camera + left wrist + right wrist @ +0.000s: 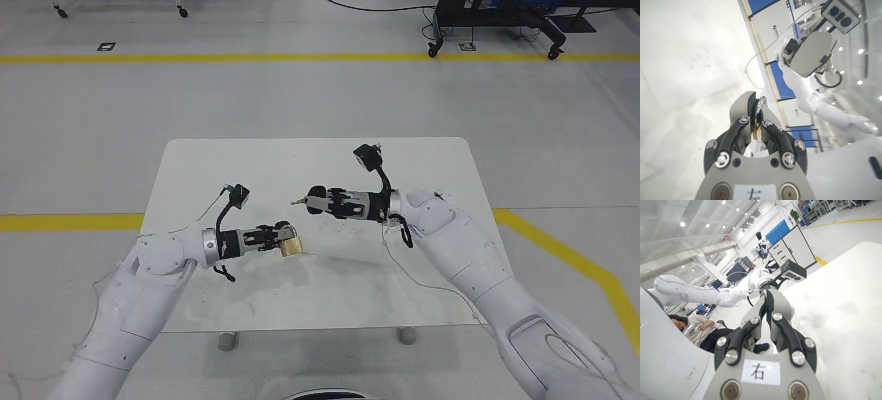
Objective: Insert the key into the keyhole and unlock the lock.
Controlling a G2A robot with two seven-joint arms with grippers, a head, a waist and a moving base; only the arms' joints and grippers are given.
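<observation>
A brass padlock (291, 244) with a silver shackle (761, 101) is held just above the white table (400, 280), left of centre. My left gripper (283, 240) is shut on it; in the left wrist view its brass body (757, 133) shows between the fingers (742, 109). A small key (297, 202) juts from my right gripper (308, 201), which is shut on it a short way behind and to the right of the padlock. In the right wrist view the right gripper (766, 294) has its pads pressed together.
The table's far edge (320, 140) and near edge (300, 328) bound the surface. Faint grey smudges (810, 313) mark the tabletop. Yellow floor lines (300, 57) run beyond it.
</observation>
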